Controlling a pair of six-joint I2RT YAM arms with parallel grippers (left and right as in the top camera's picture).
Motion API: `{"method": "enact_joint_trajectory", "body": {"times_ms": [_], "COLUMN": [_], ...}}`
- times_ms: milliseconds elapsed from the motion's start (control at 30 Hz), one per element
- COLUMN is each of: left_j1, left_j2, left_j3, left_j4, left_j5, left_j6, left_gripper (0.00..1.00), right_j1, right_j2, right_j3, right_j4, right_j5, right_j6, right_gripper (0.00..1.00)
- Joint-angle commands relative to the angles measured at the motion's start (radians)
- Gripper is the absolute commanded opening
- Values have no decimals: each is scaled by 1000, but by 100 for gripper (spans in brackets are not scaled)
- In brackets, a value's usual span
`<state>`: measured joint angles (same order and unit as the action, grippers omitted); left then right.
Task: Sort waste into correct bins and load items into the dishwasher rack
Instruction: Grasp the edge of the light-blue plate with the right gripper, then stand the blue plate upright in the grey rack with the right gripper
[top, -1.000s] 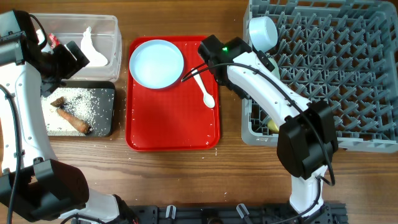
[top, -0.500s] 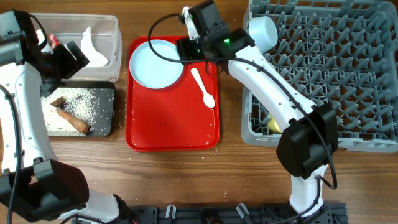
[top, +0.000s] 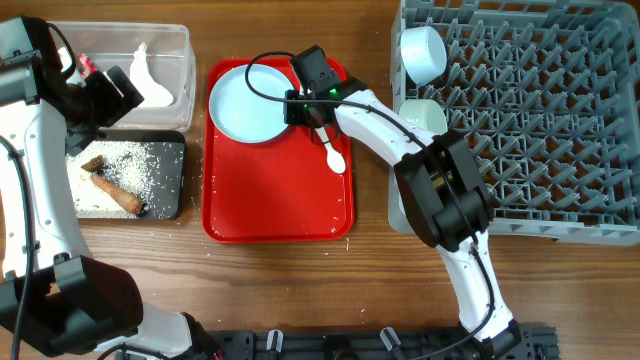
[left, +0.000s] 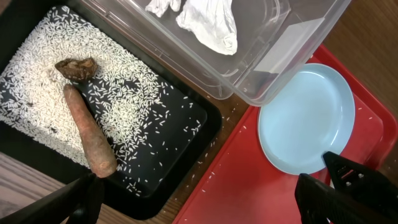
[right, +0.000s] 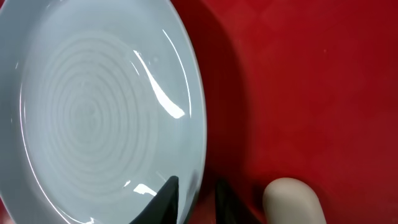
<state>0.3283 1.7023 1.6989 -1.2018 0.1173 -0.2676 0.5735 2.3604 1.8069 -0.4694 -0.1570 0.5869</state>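
Right hand clamps plate rim | plate flat | spoon axis near-far, bowl end near

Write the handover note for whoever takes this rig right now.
Left gripper open, above the black tray and clear tub.
Right gripper shut on the light blue plate rim; plate on the red tray.
Done: tissue, wrapper in tub; rice, brown scrap in black tray; two bowls in rack.
Left: plate and white spoon go to rack.
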Motion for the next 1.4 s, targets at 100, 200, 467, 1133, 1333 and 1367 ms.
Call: {"method": "enact_joint_trajectory", "body": {"times_ms": [100,200,467,1133,1333,1367], "left_j1": [4,4,4,4,4,4], "left_j2": [-5,-5,-5,-5,-5,-5], "left_j3": [10,10,10,10,10,10], "left_j4": [1,1,1,1,1,1], "left_j5": [-3,-3,-3,-3,-3,-3], "left_j6": [-2,-2,-2,-2,-2,-2], "left_gripper": [100,100,100,100,100,100], "right_j1": [5,-11,-106,-421,-423,-424], "right_j2": [34,-11,-539,-656,-652,-651], "right_j3": [1,26,29,-342,-410,-410], "right_j4": [-73,-88,-213,-81,-3,2], "right_j5": [6,-55,439,1145,1115,1098], "right_j6": [43,-51,-370,-710,-719,-720], "right_gripper": [5,4,4,4,4,4]}}
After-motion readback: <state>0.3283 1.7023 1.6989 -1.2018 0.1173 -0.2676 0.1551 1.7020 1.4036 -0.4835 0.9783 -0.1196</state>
